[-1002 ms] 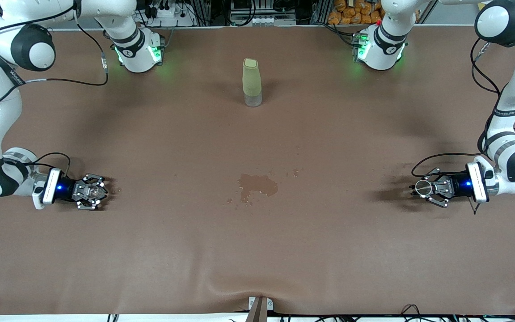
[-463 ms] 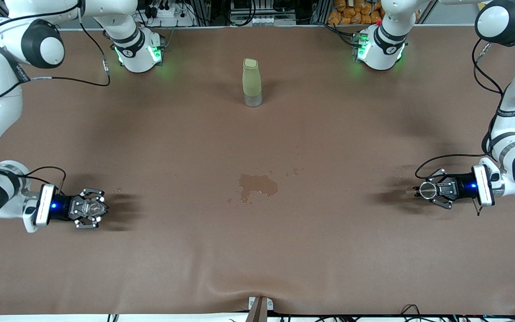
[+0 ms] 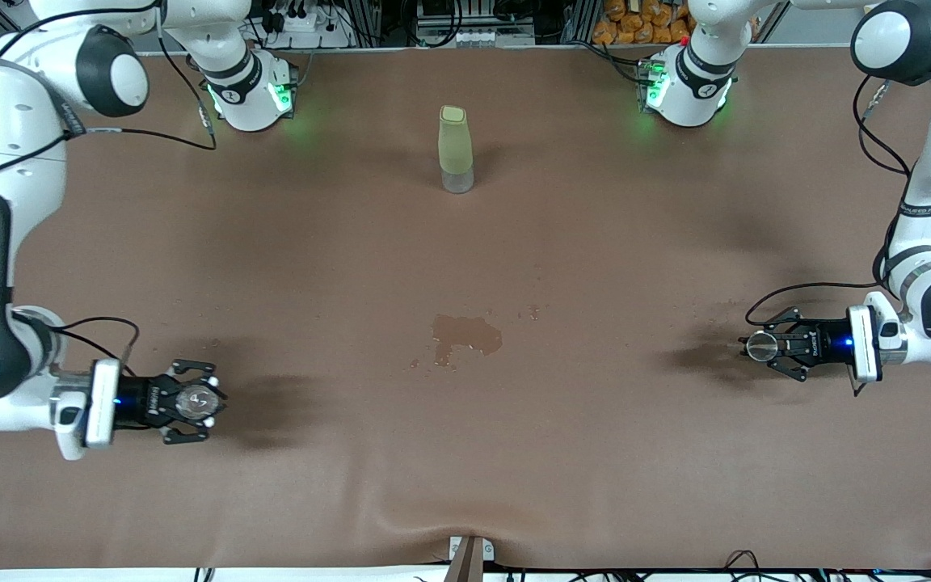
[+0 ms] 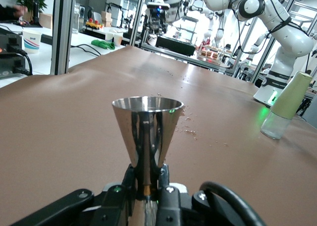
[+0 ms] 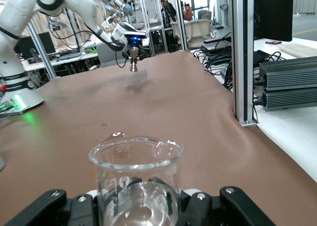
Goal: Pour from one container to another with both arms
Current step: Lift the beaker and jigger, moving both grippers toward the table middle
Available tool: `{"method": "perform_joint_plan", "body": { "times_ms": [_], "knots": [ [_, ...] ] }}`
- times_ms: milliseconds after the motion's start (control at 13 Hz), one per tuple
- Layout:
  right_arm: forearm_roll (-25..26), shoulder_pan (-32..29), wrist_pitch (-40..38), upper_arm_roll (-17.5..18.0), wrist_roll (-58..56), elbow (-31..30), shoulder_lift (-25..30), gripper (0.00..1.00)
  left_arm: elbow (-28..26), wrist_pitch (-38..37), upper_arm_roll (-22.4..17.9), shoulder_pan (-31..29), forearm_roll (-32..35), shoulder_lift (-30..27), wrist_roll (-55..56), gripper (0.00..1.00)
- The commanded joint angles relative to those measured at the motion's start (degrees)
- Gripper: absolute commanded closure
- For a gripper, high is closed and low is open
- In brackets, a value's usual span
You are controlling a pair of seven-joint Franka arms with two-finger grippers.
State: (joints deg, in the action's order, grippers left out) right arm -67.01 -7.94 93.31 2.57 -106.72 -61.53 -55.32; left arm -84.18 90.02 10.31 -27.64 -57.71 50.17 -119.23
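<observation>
My right gripper [image 3: 195, 402] is shut on the tiny clear glass cup [image 3: 195, 400], held upright above the table at the right arm's end. The right wrist view shows the cup [image 5: 136, 179] close up between the black fingers [image 5: 79, 203]. At the left arm's end my left gripper [image 3: 760, 346] is shut on the shiny steel jigger [image 3: 759, 346], also lifted off the table. In the left wrist view the jigger [image 4: 147, 129] stands upright, gripped at its narrow waist, its upper cone open. The two are far apart.
A tall pale-green bottle [image 3: 455, 149] with a clear base stands mid-table toward the robots' bases. A dark wet stain [image 3: 465, 333] with small splashes marks the brown table cover [image 3: 465, 453] in the middle.
My right gripper has risen with the cup and shifted toward the front camera and the table's middle; its shadow has drawn away. The left gripper with the jigger has barely moved.
</observation>
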Motion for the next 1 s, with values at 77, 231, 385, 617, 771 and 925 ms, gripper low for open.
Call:
{"method": "perform_joint_plan", "body": {
  "times_ms": [77,231,385,617,771,925],
  "knots": [
    [-1.11,5.55,4.41,-0.37,8.09,0.09,2.85,1.00,0.07,2.78,-0.12,3.72,0.68,-1.13,1.80,1.00],
    [-2.77,7.32,6.09,0.15,8.89,0.62,3.12,1.00,0.24,4.01,0.06,6.88,-0.12,-1.04,1.81,1.00],
    [-3.57,8.99,7.50,1.12,9.07,0.97,3.20,1.00,0.95,4.90,-0.03,10.57,-2.57,-1.13,1.80,1.00],
    [-3.75,10.57,7.41,1.65,10.38,1.50,3.64,1.00,0.95,7.62,-0.03,15.40,-6.61,-1.39,1.80,1.00],
    [-3.40,12.50,7.41,1.56,13.10,2.20,4.52,1.00,0.95,10.16,-0.03,18.65,-10.21,-1.48,1.89,1.00],
    [-2.70,14.00,7.41,1.04,15.21,2.20,5.40,1.00,0.86,13.85,-0.03,21.65,-13.55,-2.27,2.24,1.00]
  ]
}}
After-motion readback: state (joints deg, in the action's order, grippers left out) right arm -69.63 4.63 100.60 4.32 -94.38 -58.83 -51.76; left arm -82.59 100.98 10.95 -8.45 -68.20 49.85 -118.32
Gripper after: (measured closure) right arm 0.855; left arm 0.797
